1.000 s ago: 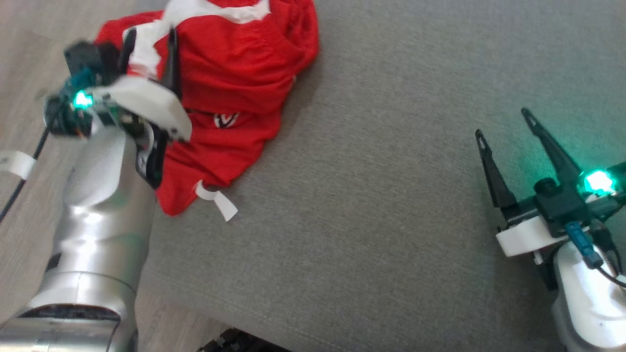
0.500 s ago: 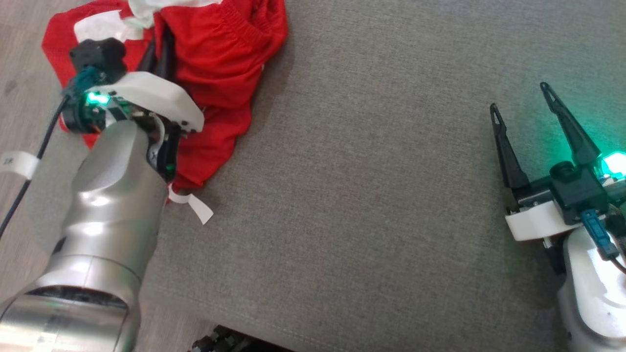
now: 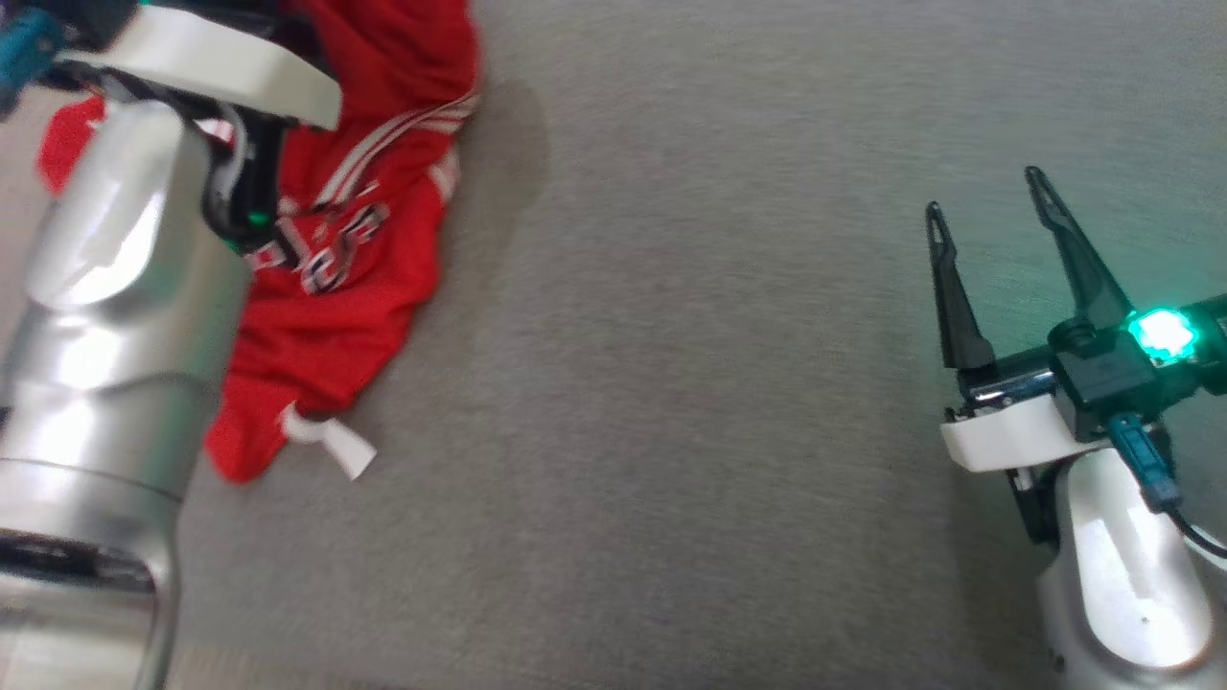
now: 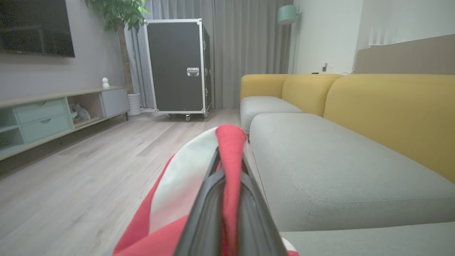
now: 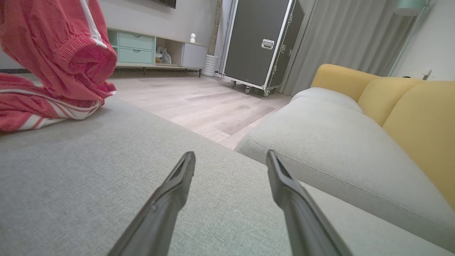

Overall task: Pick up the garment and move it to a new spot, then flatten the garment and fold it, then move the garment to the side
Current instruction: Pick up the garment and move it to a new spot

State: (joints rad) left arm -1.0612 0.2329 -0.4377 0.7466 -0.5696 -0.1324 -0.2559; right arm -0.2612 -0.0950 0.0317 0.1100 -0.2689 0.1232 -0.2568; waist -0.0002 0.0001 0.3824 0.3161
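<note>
1. Our left tool point(image 4: 230, 156) is clamped on a fold of the red garment point(image 3: 345, 297). The garment is being lifted off another red garment, which lies at the left edge of the grey seat point(image 3: 671, 383).
2. Our right tool point(image 3: 985, 195) is spread wide and empty over the seat's right side, well apart from the garment.
3. Around us are a wood floor point(image 4: 89, 170), a low cabinet point(image 4: 42, 117), a black case point(image 4: 176, 65), a grey curtain point(image 4: 245, 46) and a yellow sofa back point(image 4: 391, 117).
</note>
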